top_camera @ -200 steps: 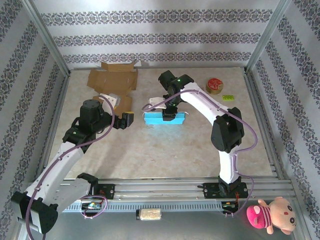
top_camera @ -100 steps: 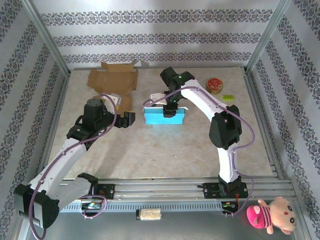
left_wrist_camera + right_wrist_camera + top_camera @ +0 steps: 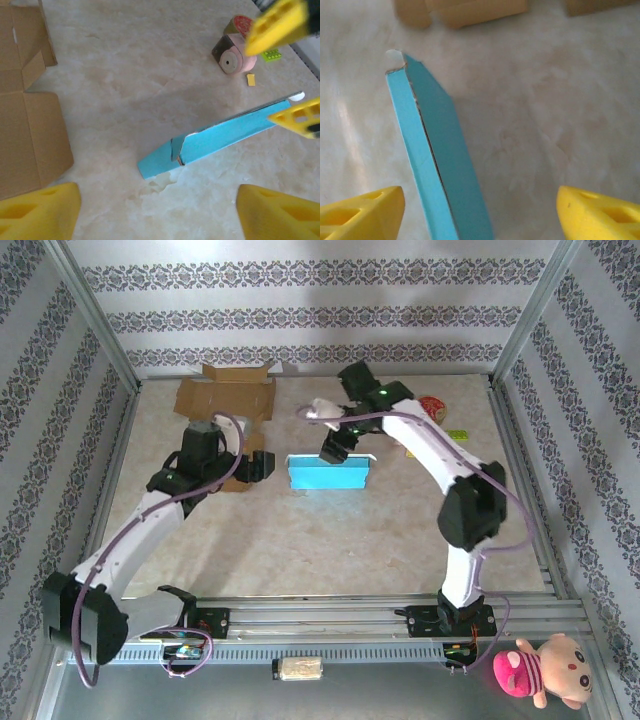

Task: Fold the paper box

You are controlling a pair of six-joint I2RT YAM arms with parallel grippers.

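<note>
Your partly folded blue paper box lies mid-tabletop, nearer the far edge. It looks thin, light and easily creased, and it will likely slide, so take it by a long edge. The right end effector hovers just behind it, released and empty. The left end effector, beside its left end, is likewise spread and empty.

Bench: pale marbled top, beige with lighter veining. Blue paper box rests on it near the middle, partly folded into shape, with one end flap partly open. Brown cardboard, unfolded with its flaps spread, lies at the far left corner. Towards the far right: a round pinkish roll, a small green block just beside it, and a small yellow piece near both.
</note>
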